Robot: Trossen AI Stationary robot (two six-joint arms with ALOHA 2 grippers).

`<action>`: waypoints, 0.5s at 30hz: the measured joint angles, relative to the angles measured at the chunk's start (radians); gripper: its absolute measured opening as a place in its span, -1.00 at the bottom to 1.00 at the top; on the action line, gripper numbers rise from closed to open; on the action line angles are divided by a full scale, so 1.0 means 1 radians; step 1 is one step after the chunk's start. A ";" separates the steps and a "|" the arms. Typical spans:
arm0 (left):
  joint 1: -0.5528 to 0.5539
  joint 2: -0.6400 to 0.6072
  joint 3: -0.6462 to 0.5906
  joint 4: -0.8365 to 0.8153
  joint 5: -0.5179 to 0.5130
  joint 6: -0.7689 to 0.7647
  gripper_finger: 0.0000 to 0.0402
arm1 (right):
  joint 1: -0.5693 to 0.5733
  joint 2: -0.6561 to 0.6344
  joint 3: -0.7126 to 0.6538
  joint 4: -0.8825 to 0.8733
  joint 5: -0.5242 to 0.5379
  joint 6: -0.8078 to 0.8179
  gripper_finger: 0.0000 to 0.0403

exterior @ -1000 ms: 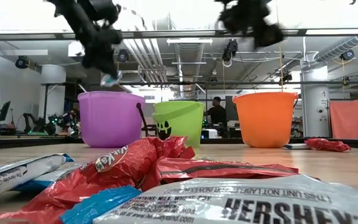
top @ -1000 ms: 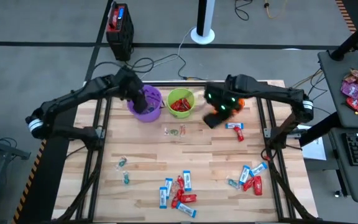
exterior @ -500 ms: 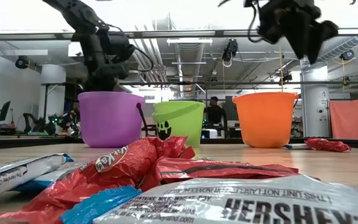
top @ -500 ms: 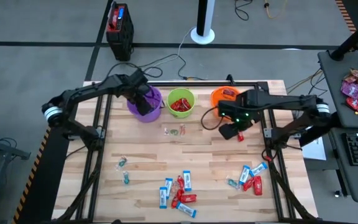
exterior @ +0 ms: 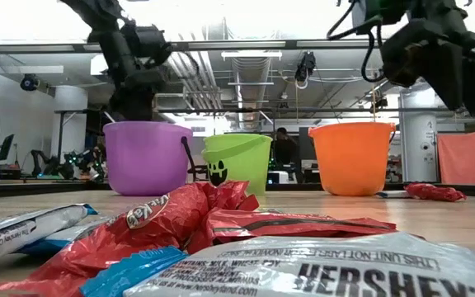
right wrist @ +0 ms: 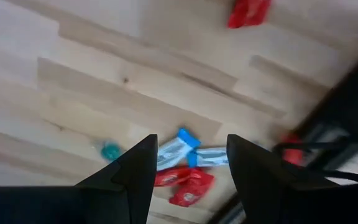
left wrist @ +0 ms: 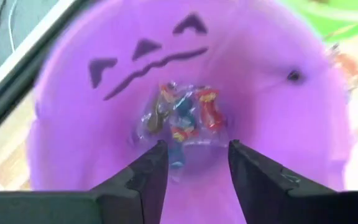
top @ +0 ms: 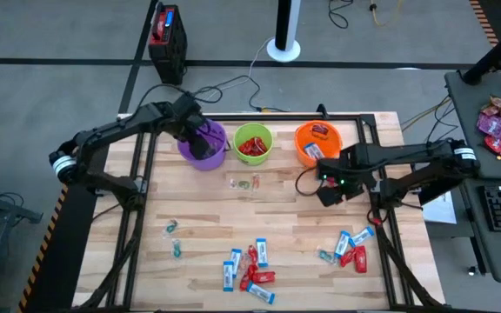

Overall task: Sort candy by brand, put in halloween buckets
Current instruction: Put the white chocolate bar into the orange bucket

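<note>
Candy [top: 249, 265] lies scattered on the worktop [top: 216, 217]. The left claw [left wrist: 192, 163] hangs open and empty over the purple bucket [top: 203, 144]; the right claw [right wrist: 188, 163], open and empty, hovers above the boards. Only the left wrist view shows twisted sweets [left wrist: 182, 115] inside that bucket.

Three buckets [top: 253, 143] stand in a row at the desk [top: 207, 217] rear; loose candy [top: 249, 265] lies scattered along the front edge.

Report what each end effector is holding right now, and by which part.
Nothing is held. The left end effector hangs open over the purple bucket, with twisted candies lying loose at its bottom. The right end effector is open and empty above the table.
</note>
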 joint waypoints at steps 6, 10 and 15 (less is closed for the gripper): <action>-0.009 -0.104 0.067 -0.013 0.013 -0.035 -0.23 | 0.135 0.014 -0.086 0.231 -0.109 0.122 -0.08; -0.011 -0.159 0.129 -0.012 0.013 -0.047 -0.23 | 0.222 0.044 -0.145 0.292 -0.177 0.237 -0.08; -0.011 -0.190 0.202 -0.011 -0.001 -0.051 -0.23 | 0.313 0.069 -0.219 0.384 -0.203 0.377 -0.08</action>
